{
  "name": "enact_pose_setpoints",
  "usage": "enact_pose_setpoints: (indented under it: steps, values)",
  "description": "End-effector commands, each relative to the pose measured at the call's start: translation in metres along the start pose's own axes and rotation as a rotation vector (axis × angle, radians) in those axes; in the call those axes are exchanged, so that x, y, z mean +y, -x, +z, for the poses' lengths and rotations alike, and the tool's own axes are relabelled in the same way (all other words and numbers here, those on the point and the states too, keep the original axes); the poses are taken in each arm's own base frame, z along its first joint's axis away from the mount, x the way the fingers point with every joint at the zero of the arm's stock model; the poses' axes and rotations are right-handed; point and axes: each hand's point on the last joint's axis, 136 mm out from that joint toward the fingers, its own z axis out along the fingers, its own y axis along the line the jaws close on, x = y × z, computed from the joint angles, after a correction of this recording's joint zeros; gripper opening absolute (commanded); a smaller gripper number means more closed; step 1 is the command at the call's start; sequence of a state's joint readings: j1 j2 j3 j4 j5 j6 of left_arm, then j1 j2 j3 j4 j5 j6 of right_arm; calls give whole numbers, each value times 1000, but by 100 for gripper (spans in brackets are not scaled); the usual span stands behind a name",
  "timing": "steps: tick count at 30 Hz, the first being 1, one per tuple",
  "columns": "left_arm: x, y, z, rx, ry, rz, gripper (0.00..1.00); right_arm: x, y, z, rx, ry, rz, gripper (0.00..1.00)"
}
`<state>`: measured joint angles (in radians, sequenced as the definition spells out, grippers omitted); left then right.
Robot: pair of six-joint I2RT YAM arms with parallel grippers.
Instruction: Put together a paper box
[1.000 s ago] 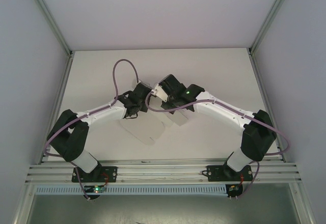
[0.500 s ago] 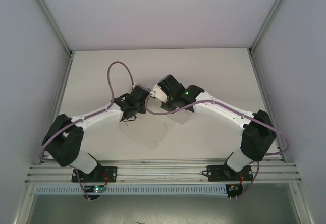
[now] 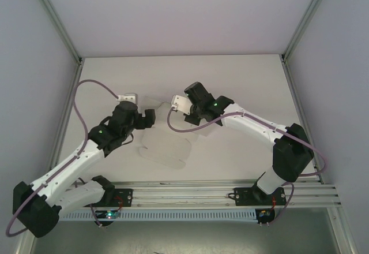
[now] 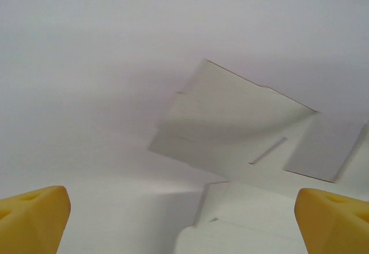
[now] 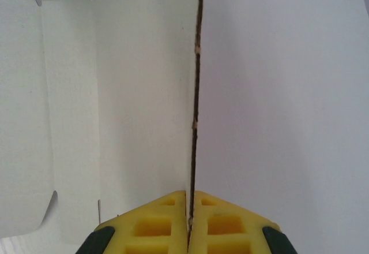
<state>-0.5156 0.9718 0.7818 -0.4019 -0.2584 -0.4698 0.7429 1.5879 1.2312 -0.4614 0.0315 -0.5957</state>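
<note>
The paper box (image 3: 166, 149) is a flat white die-cut sheet with flaps, lying mid-table between the arms. In the right wrist view one panel (image 5: 144, 92) stands on edge, and my right gripper (image 5: 189, 210) is shut on its thin edge with the yellow fingers (image 5: 155, 225) pressed together. From above, the right gripper (image 3: 195, 126) sits at the sheet's far right corner. My left gripper (image 3: 151, 117) hangs to the left of the sheet, apart from it. Its yellow fingertips (image 4: 31, 219) stand wide open, the left gripper (image 4: 184, 219) holding nothing, with the creased sheet (image 4: 230, 121) ahead of it.
The white table (image 3: 242, 75) is walled by grey panels and aluminium posts (image 3: 55, 17). Purple cables (image 3: 86, 92) loop over both arms. A metal rail (image 3: 184, 193) runs along the near edge by the arm bases.
The left gripper has let go of the sheet, opened wide and drawn back to the left. The right gripper has kept its grip and barely moved.
</note>
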Motion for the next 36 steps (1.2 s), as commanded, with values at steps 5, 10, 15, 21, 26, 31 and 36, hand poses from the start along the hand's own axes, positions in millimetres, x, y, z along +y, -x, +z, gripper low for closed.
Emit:
enact_pose_setpoints:
  steps: [5,10,15,21,26,31,36]
  values:
    - [78,-14,-3,56,275,-232,100,-11,7,-9,-84,-131,-239,0]
    - [94,-13,15,65,294,-314,100,-22,6,-2,-82,-302,-363,0]
    - [94,-13,35,85,259,-343,100,-26,-2,13,19,-437,-503,0]
    - [97,-10,47,89,250,-365,100,-51,8,9,26,-610,-495,0]
    - [97,-12,52,92,235,-365,100,-45,2,16,28,-626,-531,0]
    - [95,-15,56,107,220,-363,100,-26,-18,47,59,-540,-525,0]
    - [94,-13,57,105,217,-355,100,-21,-30,67,94,-546,-527,0]
